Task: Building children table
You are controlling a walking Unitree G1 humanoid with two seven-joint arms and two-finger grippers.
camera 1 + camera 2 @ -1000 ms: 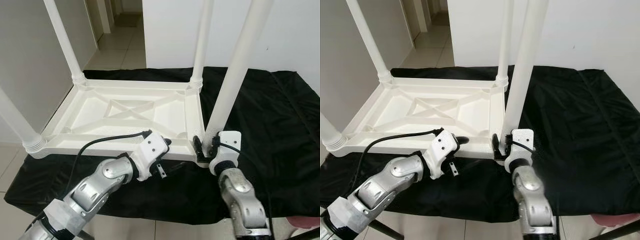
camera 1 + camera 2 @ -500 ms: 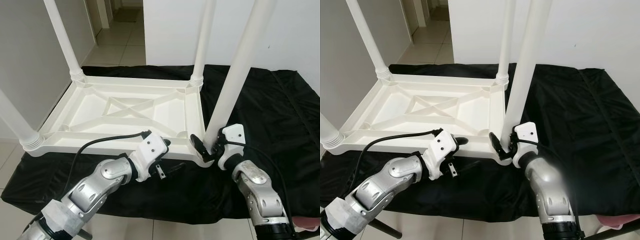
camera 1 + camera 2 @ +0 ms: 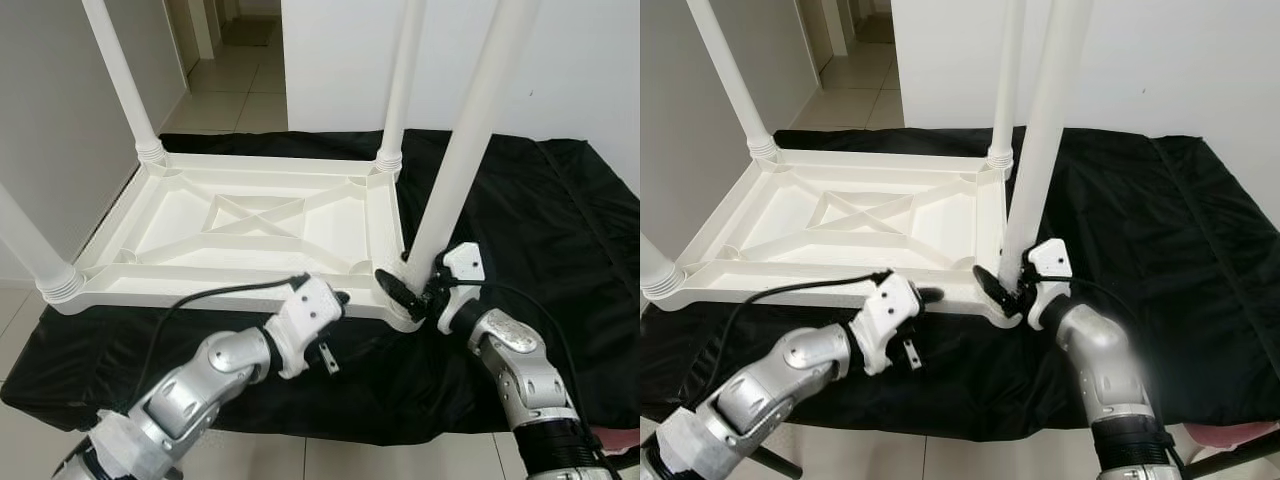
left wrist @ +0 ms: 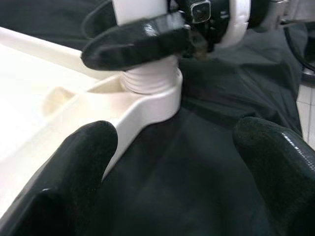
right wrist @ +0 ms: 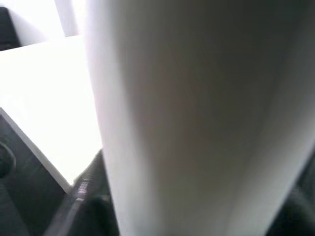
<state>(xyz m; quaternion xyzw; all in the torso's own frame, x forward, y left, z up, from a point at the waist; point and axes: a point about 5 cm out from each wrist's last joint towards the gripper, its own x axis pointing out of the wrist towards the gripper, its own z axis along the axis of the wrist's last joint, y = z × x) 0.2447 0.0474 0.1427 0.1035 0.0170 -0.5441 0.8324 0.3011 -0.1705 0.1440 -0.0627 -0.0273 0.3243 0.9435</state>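
Left eye view: white table (image 3: 250,225) lies upside down on the counter (image 3: 540,220), which is draped in black cloth, so the leg sockets face up for fitting. Three legs stand seated at the far-left, far-right and near-left corners. The fourth leg (image 3: 465,150) stands in the near-right corner socket, w/ the right end effector (image 3: 412,296) clamped round its base, prob. to twist it home. Left end effector (image 3: 335,325) sits at the table's near rim, just left of that corner, likely bracing the frame vs. the turning.

Right eye view: same scene. Right end effector (image 3: 1005,290) wraps the leg (image 3: 1045,140) just above the ribbed collar; forearm comes in from the right, elbow swung out.

Left wrist view: left fingers (image 4: 74,162) spread wide, nothing between them; table rim (image 4: 59,128) passes one finger. Ahead, the right end effector's finger (image 4: 138,42) lies across the leg above the socket collar (image 4: 147,81).

Right wrist view: leg (image 5: 197,113) very close up and blurred, i.e. held tight.

Vs. 1 s ago: right wrist has rotated round the leg, forearm swung outward to the right, consistent w/ a screwing turn. Left arm sits slightly lower, end effector a bit further toward the corner. Table itself unmoved, allowing for slight camera shift.
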